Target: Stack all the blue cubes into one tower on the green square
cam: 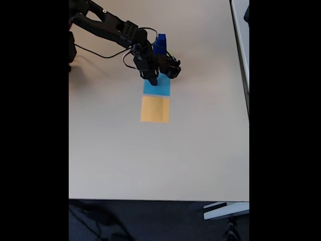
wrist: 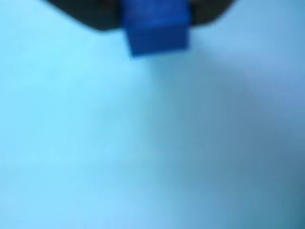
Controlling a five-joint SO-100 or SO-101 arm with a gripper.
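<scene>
I see my end effector [wrist: 155, 21] pinching a blue cube [wrist: 156, 31] over the light-blue square [cam: 159, 88]; the tower [cam: 160, 44] stands just toward the upper right (green square hidden) on the worktop [cam: 150, 155].

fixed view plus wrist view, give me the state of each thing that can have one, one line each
gripper: lowered over the light-blue square, shut on a blue cube
blue cube: held at the gripper tip, above the light-blue surface
blue tower: standing upright behind the arm, its base hidden
light-blue square: flat on the table, partly covered by the gripper
orange square: flat, bare, just short of the light-blue square's near edge
</scene>
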